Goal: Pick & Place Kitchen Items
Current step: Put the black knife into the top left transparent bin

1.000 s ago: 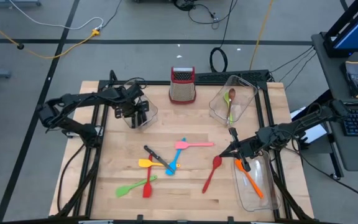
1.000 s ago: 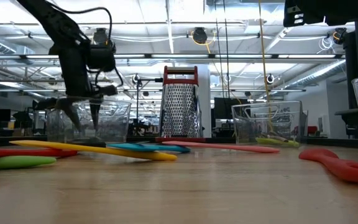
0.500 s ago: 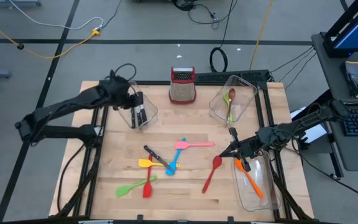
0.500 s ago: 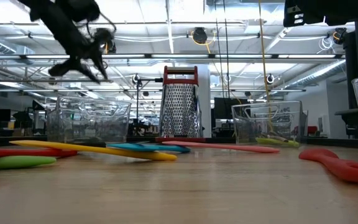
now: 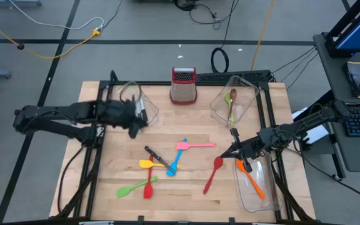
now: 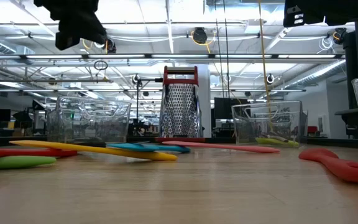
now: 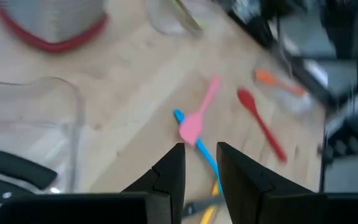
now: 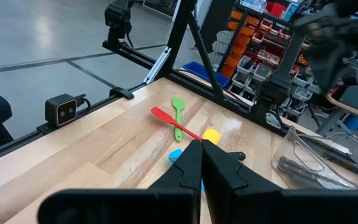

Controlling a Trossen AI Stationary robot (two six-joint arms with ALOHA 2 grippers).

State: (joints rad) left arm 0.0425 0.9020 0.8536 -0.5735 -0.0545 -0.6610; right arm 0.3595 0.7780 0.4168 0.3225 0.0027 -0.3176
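Observation:
My left gripper (image 5: 136,119) (image 6: 76,28) hangs high above the table beside the clear left bin (image 5: 144,107). It is open by a narrow gap (image 7: 201,155) with nothing between its fingers. Black-handled knives (image 7: 11,168) lie in that bin. On the table lie a pink spatula (image 5: 194,145), a blue spatula (image 5: 175,162), a yellow spatula (image 5: 147,164), a black knife (image 5: 158,156), a green spatula (image 5: 131,189) and two red spoons (image 5: 214,172) (image 5: 147,186). My right gripper (image 5: 227,153) (image 8: 202,144) hovers shut near the bigger red spoon, holding nothing.
A metal box grater with a red top (image 5: 183,85) stands at the far middle. A clear bin (image 5: 235,100) at the far right holds a brown and a green spoon. A clear bin (image 5: 258,187) at the near right holds an orange spatula (image 5: 250,178).
My left gripper has risen out of the left bin, where its fingers pointed down, and has swung toward the table's near side, tipping up and rolling. The knives have stayed in the bin. My right arm has kept still.

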